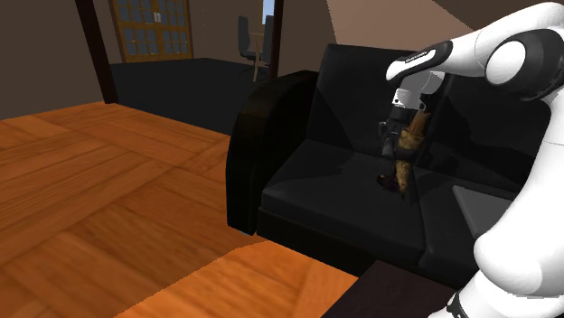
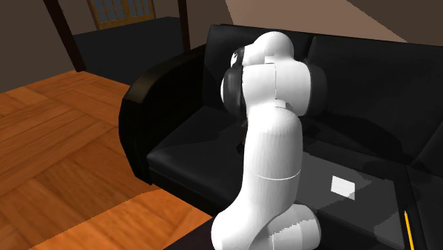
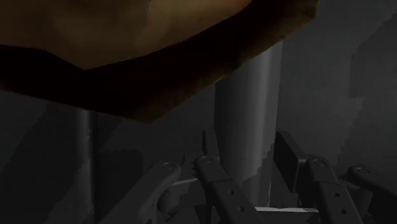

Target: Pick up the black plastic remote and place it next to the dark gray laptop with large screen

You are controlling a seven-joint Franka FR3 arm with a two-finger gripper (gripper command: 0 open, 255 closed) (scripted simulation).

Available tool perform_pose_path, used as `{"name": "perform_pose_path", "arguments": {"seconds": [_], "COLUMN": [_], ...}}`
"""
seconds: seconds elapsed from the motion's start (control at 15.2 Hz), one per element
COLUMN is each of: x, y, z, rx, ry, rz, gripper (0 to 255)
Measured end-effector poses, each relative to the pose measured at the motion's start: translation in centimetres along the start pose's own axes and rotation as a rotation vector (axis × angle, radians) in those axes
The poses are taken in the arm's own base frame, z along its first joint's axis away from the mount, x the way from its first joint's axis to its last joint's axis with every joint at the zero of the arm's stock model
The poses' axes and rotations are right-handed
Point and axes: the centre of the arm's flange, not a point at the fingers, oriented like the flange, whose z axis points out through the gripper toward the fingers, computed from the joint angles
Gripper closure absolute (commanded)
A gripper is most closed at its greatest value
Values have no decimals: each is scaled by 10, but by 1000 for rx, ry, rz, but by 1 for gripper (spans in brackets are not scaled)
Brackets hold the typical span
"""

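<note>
Brown and long, an object (image 1: 408, 152) hangs steeply tilted right against the gripper (image 1: 394, 143), above the seat of the black sofa (image 1: 307, 181). Its lower end is at or just over the cushion. The wrist view has it close up as a brown mass. Whether the gripper clasps it I cannot tell. What seems to be the grey laptop (image 2: 373, 206) lies flat farther along the seat, well apart from the brown object.

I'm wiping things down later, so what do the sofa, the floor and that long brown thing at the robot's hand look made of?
Sofa: black, smooth, faintly shiny, likely leather or vinyl. Floor: orange-brown wood, visible grain and plank joints, light gloss. Long brown thing: mottled tan, matte; material unclear.
</note>
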Motion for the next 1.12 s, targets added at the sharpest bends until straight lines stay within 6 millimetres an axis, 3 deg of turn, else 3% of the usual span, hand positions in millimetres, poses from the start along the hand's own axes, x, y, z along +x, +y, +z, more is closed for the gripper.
{"name": "perform_pose_path", "arguments": {"seconds": [0.4, 0.73, 0.86, 1.12], "x": [10, 20, 22, 29], "y": [80, 145, 161, 165], "z": [1, -9, 0, 18], "rx": [0, 0, 0, 0], "ry": [-1, 0, -1, -1], "rz": [1, 1, 0, -1], "gripper": [255, 255, 255, 255]}}
